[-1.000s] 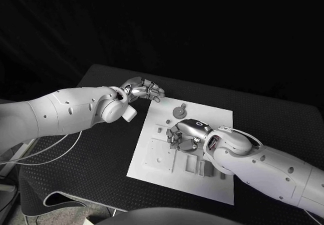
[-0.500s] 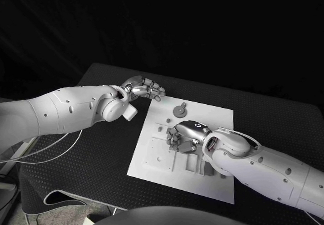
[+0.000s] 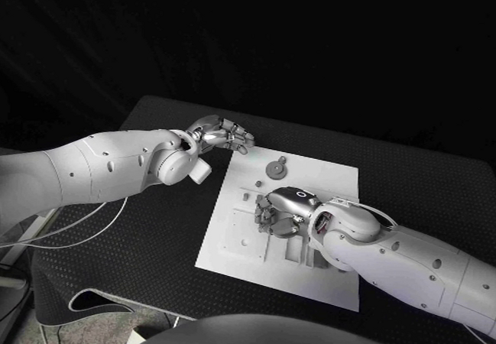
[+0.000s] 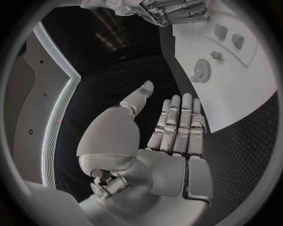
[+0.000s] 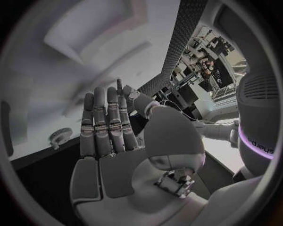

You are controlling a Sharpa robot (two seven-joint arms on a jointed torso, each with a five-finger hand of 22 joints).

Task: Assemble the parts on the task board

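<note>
Fingers (image 5: pixel 103 125) of the right hand (image 3: pixel 281 212) lie straight and side by side in its wrist view, thumb apart, and a small dark peg is held between the thumb and index fingertips; from the head view the hand hangs palm down over the middle of the board (image 3: pixel 325 175), its fingertips curled toward the parts beneath it, and whether they touch any other part I cannot tell. Fingers (image 4: pixel 179 125) of the left hand (image 3: pixel 219 133) are likewise stretched out and close together with the thumb held off to one side, holding nothing; that hand hovers over the black table (image 3: pixel 146 236) just beside the board's far left corner, clear of it. Near that same far edge a round gear (image 3: pixel 276 169) stands on the board, with a small peg (image 3: pixel 281 160) just beyond it; the left wrist view shows the gear (image 4: pixel 202 71) with toothed rim and a small part (image 4: pixel 216 55) beside it. Close to the right hand, toward the robot, a flat square plate (image 3: pixel 243 241) with holes lies on the board, and beside it a rectangular slot (image 3: pixel 293 252) partly hidden under the right forearm. Small blocks (image 3: pixel 247 193) sit just left of the right hand's fingertips.
</note>
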